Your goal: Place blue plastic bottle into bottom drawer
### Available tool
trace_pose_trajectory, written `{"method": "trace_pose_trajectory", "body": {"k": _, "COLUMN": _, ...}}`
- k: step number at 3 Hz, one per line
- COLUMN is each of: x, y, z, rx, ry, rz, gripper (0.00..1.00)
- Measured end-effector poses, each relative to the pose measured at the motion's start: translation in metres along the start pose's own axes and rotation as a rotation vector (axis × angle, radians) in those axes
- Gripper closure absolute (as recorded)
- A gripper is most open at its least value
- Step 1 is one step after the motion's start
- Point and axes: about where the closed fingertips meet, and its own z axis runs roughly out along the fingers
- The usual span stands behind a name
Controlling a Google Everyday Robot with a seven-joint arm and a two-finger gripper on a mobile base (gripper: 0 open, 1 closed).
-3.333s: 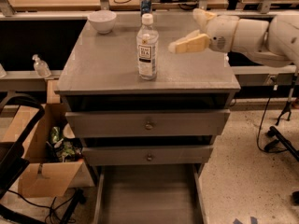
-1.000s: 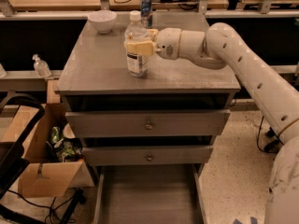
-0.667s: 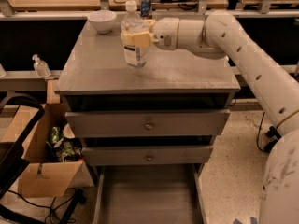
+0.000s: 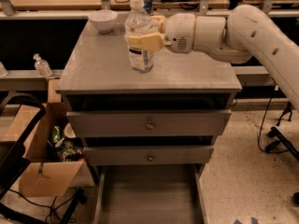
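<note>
The blue plastic bottle is clear with a white cap and a white label. It is upright, lifted slightly above the grey cabinet top. My gripper reaches in from the right and is shut around the bottle's middle. The bottom drawer is pulled open at the foot of the cabinet, its flat floor bare.
A white bowl and a blue-and-silver can stand at the back of the cabinet top. Two upper drawers with knobs are closed. A small pump bottle sits on a ledge to the left. A cardboard box stands at lower left.
My gripper moved left to the bottle, closed on it, and has raised it slightly off the cabinet top while shifting it left and back.
</note>
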Motion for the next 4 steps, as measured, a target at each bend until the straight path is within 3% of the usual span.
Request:
{"method": "trace_pose_trajectory", "body": {"k": 1, "x": 0.008, "y": 0.051, "z": -0.028, "rx": 0.012, "ry": -0.029, "rz": -0.015, "gripper": 1.0}}
{"method": "trace_pose_trajectory", "body": {"k": 2, "x": 0.041, "y": 0.118, "z": -0.057, "rx": 0.049, "ry": -0.053, "rz": -0.041, "gripper": 1.0}}
{"method": "trace_pose_trajectory", "body": {"k": 3, "x": 0.099, "y": 0.156, "z": -0.104, "rx": 0.114, "ry": -0.039, "rz": -0.028, "gripper": 1.0}}
{"method": "trace_pose_trajectory", "body": {"k": 4, "x": 0.118, "y": 0.157, "z": -0.132, "rx": 0.17, "ry": -0.013, "rz": -0.017, "gripper": 1.0}}
